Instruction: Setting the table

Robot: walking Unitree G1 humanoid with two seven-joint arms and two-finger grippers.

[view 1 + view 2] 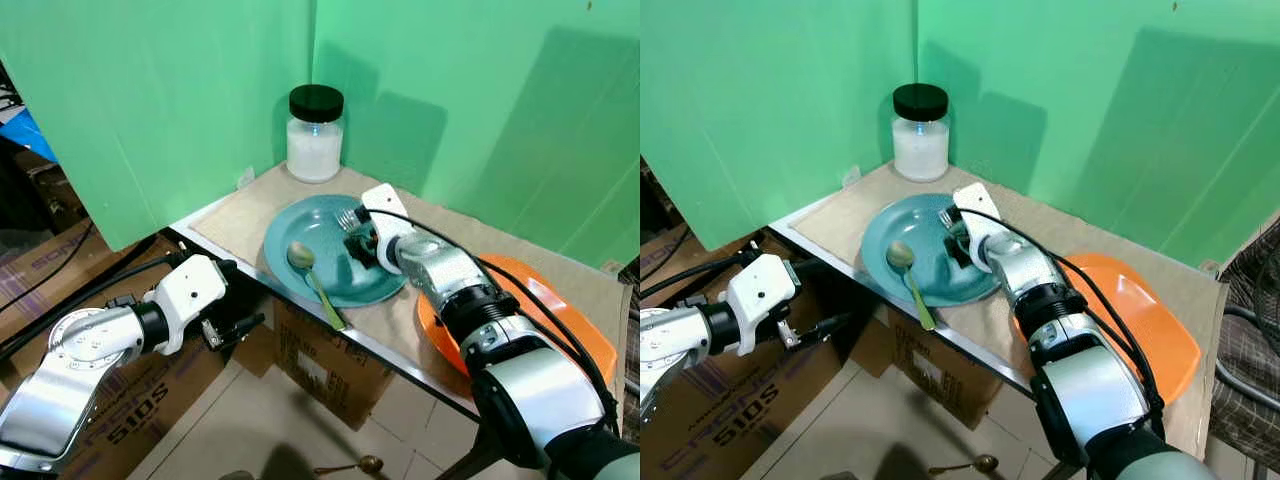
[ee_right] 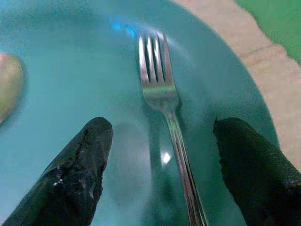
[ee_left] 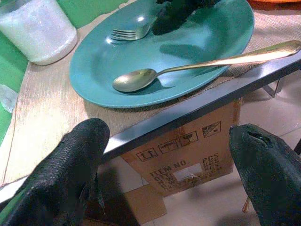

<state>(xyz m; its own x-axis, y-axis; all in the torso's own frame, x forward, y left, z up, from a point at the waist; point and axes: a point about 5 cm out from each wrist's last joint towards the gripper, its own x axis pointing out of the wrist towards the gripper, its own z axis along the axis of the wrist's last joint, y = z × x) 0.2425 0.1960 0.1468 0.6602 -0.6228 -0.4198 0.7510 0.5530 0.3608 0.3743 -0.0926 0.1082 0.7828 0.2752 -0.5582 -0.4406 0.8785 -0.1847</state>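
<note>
- Nearest the head camera, at lower right of the left eye view, the silver right arm reaches up and left over the table, and the right gripper point(image 2: 157, 174) hangs low over the teal plate point(image 1: 300, 225), its fingers spread wide and holding nothing.
- Between those fingers lies the fork point(image 2: 162, 117). Its long axis runs along the line of the fingers, tines pointing away from the wrist, handle running back under the gripper; a dark pad point(image 2: 77, 174) sits on either side of the handle, apart from it. My judgement is that the next move turns on this: the fork is centred in the gap, so lowering and closing across the handle would take it.
- Of the two arms, the right is far nearer the fork.
- At lower left of the left eye view, the left gripper point(image 3: 164, 183) hovers just off the table's front edge point(image 3: 197, 103), fingers open and empty, aimed towards the plate.
- Resting with its bowl in the plate, the gold spoon point(image 3: 197, 63) has its handle sticking out past the rim and the table edge.
- Behind the plate, in the corner, stands a black-lidded jar point(image 1: 315, 135); an orange plate point(image 1: 1160, 330) sits under the right forearm.
- Under the table, one cardboard box point(image 3: 188, 155) reads "ITEM NO." and "PCS"; another point(image 1: 725, 420) reads "510S".
- Lower down, on the floor, lies a second spoon point(image 1: 352, 466).
</note>
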